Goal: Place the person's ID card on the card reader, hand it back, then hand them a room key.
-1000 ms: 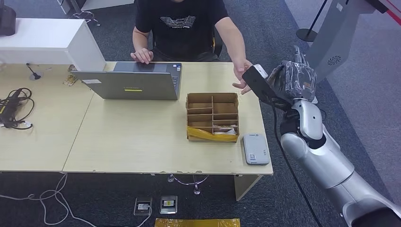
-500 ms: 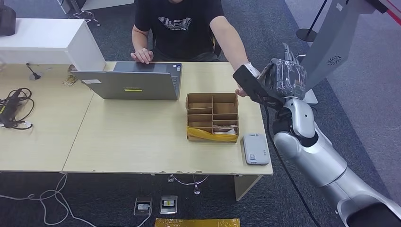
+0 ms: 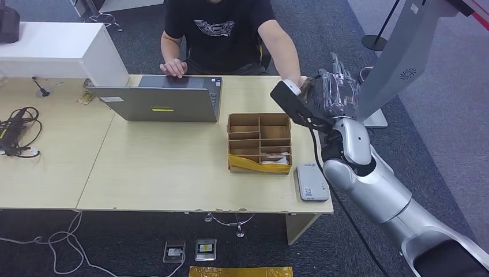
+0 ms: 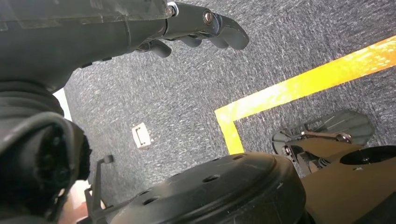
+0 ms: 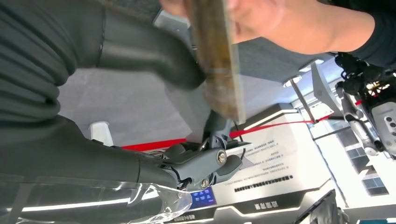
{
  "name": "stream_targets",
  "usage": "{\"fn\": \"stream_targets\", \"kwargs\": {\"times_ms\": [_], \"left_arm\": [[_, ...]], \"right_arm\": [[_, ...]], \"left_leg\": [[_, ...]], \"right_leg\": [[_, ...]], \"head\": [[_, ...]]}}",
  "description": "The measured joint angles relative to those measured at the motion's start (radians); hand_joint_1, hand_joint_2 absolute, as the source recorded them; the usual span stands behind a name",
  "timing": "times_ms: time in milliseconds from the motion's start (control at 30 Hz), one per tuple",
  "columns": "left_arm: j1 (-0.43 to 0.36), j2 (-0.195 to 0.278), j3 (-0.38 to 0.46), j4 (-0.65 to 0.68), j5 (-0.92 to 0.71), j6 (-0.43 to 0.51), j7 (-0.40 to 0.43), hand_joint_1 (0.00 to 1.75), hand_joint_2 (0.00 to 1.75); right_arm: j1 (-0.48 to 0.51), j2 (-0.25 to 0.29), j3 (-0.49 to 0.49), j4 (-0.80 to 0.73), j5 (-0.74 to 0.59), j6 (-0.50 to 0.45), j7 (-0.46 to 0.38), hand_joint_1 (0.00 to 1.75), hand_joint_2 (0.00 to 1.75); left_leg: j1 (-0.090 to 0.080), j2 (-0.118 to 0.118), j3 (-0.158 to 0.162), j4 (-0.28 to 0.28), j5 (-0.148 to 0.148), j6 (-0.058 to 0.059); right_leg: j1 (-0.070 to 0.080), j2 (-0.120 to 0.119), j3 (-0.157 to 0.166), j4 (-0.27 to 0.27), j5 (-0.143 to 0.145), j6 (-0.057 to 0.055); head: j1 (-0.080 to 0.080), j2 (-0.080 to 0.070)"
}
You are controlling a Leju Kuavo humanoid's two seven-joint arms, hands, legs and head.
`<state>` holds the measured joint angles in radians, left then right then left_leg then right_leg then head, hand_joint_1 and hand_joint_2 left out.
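In the right wrist view the ID card (image 5: 217, 60) shows edge-on and blurred. The thick thumb of my right hand (image 5: 154, 56) lies against one face and dark fingers (image 5: 210, 158) reach up behind the other, but my hand is open. The person's hand (image 5: 261, 23) still holds its far end. Seen from the head, my right hand (image 3: 333, 93) is raised over the table's far right corner, meeting the person's hand (image 3: 297, 84). The grey card reader (image 3: 312, 182) lies at the table's front right. My left hand (image 4: 205, 25) hangs over the carpet, fingers apart, holding nothing.
A cardboard divider box (image 3: 259, 141) with cards in its front compartment stands left of the reader. A grey laptop (image 3: 164, 99) sits open before the seated person. Cables (image 3: 17, 131) lie at the far left. A grey kiosk stand (image 3: 398, 52) rises to the right.
My right arm has swung left and inward over the table corner, to the person's outstretched hand. The person's hand has met mine with the card.
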<state>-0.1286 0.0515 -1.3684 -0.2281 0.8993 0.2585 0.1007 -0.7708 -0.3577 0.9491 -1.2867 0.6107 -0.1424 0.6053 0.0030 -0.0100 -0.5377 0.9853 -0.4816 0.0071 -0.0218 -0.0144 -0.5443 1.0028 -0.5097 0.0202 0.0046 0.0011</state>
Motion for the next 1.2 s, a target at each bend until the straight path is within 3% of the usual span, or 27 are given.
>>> {"fn": "stream_targets", "kwargs": {"times_ms": [433,800,1200], "left_arm": [[0.004,-0.003,0.0,0.0,0.001,0.0,0.0,0.0,0.0],[0.007,-0.003,0.0,0.0,-0.001,-0.002,-0.006,0.0,0.0],[0.007,-0.003,0.001,0.0,-0.008,0.012,-0.013,0.0,0.0]], "right_arm": [[0.013,-0.012,0.039,0.009,0.023,0.054,0.013,0.0,1.75],[0.096,-0.07,0.013,-0.074,0.053,0.202,0.018,0.0,1.75],[0.172,-0.073,0.015,-0.08,0.0,0.174,0.016,0.0,1.75]], "left_leg": [[0.0,0.0,0.001,0.0,0.0,0.0],[0.0,0.002,0.001,0.0,0.0,0.0],[0.0,0.002,0.001,0.0,0.0,0.0]], "right_leg": [[0.0,0.001,0.0,0.0,0.0,0.0],[0.0,0.003,0.0,0.0,0.0,0.0],[0.0,0.003,0.0,0.0,0.0,0.0]], "head": [[0.0,0.0],[0.0,0.0],[0.0,0.0]]}}
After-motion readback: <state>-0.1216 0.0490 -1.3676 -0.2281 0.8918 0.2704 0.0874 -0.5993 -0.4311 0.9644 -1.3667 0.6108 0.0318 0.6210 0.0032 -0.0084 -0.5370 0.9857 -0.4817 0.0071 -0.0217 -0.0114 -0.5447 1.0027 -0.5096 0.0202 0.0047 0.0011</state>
